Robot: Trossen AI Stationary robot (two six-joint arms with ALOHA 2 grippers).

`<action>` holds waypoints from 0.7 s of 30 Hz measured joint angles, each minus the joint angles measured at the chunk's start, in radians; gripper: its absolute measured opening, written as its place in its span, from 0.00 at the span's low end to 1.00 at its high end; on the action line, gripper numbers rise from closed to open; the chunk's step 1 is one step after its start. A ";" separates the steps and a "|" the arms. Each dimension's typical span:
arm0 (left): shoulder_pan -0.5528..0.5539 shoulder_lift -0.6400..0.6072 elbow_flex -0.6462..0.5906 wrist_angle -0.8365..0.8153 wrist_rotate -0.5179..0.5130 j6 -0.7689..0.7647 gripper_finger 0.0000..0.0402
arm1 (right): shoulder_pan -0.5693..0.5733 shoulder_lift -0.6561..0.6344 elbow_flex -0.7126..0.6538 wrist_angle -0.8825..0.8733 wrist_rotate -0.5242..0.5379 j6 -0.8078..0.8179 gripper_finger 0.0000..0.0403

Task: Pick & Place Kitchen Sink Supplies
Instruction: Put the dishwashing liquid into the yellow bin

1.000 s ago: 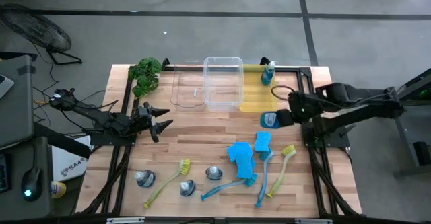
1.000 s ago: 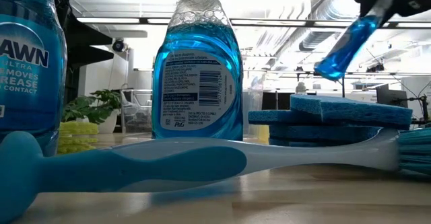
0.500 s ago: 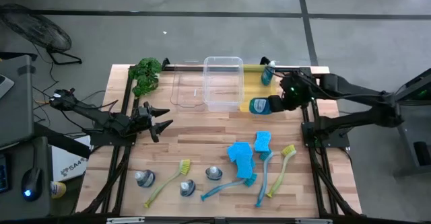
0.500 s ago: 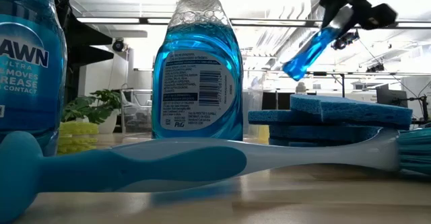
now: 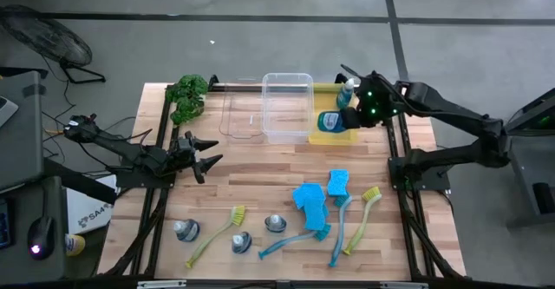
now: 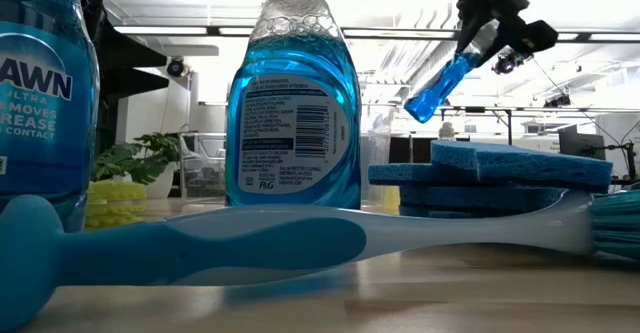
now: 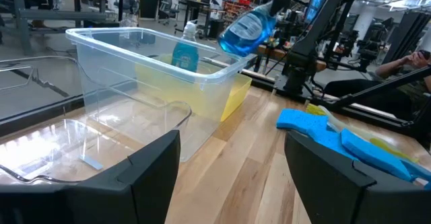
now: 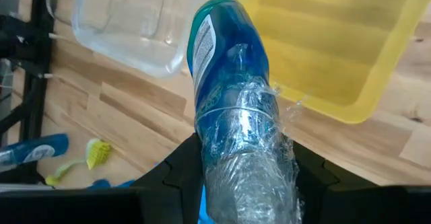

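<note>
My right gripper [image 5: 353,119] is shut on a small blue-liquid bottle [image 5: 332,121] and carries it in the air over the near edge of the yellow bin [image 5: 325,137]. A second bottle [image 5: 348,90] stands inside that bin. On the near half of the table lie a few blue sponges [image 5: 310,198], blue and yellow-green dish brushes [image 5: 295,238], and three bottles [image 5: 241,241] stand upright. My left gripper [image 5: 206,157] is open above the table's left side and touches nothing. My right gripper [image 8: 242,177] pinches the bottle at its upper, narrow end, which is wrapped in clear film [image 8: 250,140], one finger [image 8: 183,170] on each side. The bottle is lifted clear and tilted, its base [image 6: 420,105] lower and pointing toward the table's left.
A clear bin [image 5: 287,107] stands left of the yellow bin, with its clear lid [image 5: 238,115] flat beside it. A green leafy plant [image 5: 186,96] sits at the far left. Bare wood lies between the bins and the supplies.
My right gripper has carried the bottle from above the table's right middle toward the far edge and a little left, to the yellow bin's near edge. The bottle has stayed tilted and held throughout. The left arm kept still.
</note>
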 joint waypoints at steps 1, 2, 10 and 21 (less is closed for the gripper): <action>0.000 0.000 0.000 0.000 0.000 0.000 0.66 | -0.008 -0.001 0.007 -0.002 0.000 -0.003 0.35; 0.000 0.000 0.000 0.000 0.000 0.000 0.66 | -0.016 -0.002 0.012 -0.006 0.002 -0.006 0.35; 0.000 0.000 0.000 0.000 0.000 0.000 0.66 | -0.052 -0.002 0.022 -0.023 0.041 -0.030 0.35; 0.000 0.000 0.000 0.000 0.000 0.000 0.66 | -0.116 0.013 0.022 -0.035 0.040 -0.080 0.35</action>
